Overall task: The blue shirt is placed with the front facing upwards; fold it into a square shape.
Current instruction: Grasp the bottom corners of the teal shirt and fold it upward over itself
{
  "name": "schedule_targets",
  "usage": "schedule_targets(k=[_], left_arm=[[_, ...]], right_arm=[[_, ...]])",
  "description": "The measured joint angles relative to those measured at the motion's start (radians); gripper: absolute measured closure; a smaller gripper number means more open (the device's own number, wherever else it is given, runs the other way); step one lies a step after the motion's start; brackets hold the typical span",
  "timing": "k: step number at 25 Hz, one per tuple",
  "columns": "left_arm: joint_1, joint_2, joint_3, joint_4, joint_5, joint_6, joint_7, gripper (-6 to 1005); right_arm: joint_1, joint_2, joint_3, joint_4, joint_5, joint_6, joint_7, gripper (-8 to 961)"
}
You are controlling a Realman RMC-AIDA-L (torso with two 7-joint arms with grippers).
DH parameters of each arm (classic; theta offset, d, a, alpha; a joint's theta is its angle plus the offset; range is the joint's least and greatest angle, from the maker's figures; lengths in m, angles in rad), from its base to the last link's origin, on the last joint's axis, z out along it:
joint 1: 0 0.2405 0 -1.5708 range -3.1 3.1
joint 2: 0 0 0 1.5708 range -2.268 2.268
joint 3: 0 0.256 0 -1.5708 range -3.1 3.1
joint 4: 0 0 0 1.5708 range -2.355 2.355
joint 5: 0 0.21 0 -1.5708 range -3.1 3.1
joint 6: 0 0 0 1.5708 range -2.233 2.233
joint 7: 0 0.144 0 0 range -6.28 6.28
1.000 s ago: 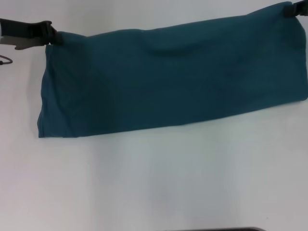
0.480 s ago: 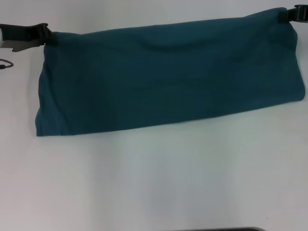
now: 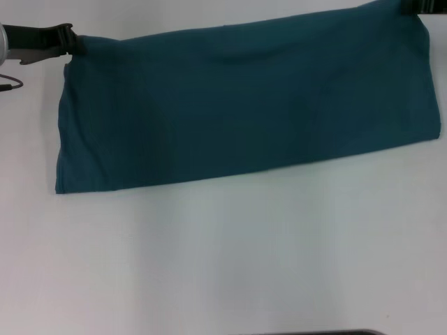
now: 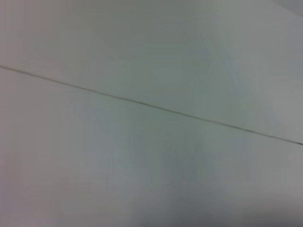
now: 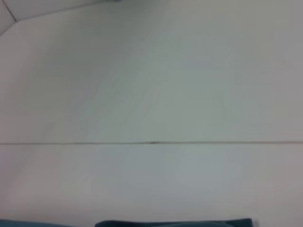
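The blue shirt (image 3: pixel 244 105) is folded into a long band and stretched across the far half of the white table (image 3: pixel 223 258) in the head view. No lettering, neck or tag shows. My left gripper (image 3: pixel 72 43) is shut on the shirt's far left corner. My right gripper (image 3: pixel 411 7) is shut on the far right corner at the frame's top edge. The far edge is held taut between them. The near edge lies on the table. A strip of the shirt (image 5: pixel 175 223) shows in the right wrist view.
A thin dark cable (image 3: pixel 10 85) lies at the left edge below my left arm. A seam line (image 4: pixel 151 106) crosses the white surface in the left wrist view. A dark edge (image 3: pixel 314 333) shows at the table's front.
Both grippers have moved farther away with the shirt's far edge. The whole band has slid away from me across the table, and the right gripper is now almost out of view.
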Motion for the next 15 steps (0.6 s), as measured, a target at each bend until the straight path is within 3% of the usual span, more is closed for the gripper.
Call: schedule_targets(k=[9, 15], left_arm=[[-0.01, -0.003, 0.003, 0.016, 0.005, -0.017, 0.003, 985], [-0.008, 0.004, 0.002, 0.031, 0.027, -0.018, -0.047, 943]], right_arm=[[0.01, 0.007, -0.064, 0.048, 0.0, 0.069, 0.002, 909], [0.01, -0.005, -0.065, 0.054, -0.001, 0.071, 0.018, 908]])
